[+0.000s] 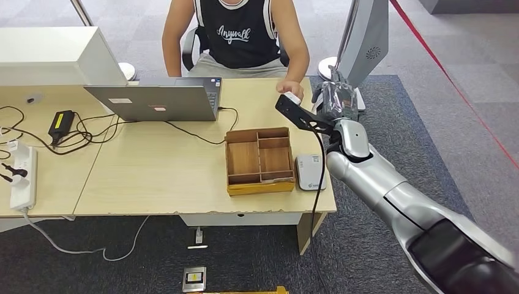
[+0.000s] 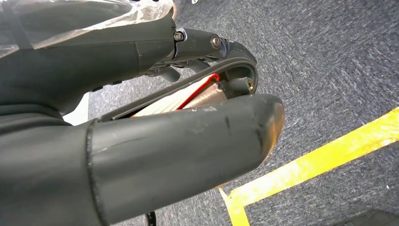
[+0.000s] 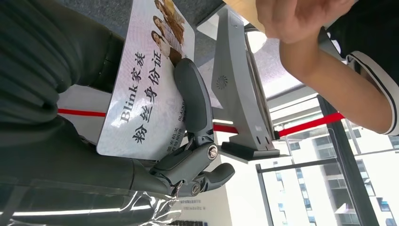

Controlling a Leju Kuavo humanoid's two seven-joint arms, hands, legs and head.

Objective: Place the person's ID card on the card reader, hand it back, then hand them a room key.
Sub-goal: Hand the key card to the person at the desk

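"Blink 家族 粉丝身份证" on the ID card (image 3: 146, 89); "Anywall" on the person's black top (image 1: 235, 33)

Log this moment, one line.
right hand: holds ID card | person's hand: beside it | card reader: bare | left hand: holds card

Even, bright indoor light falls on the bench (image 1: 153, 177), with soft shadows beneath it. In the right wrist view the windows (image 3: 329, 183) blow out white. Close fingers (image 2: 179, 155) look slightly soft.
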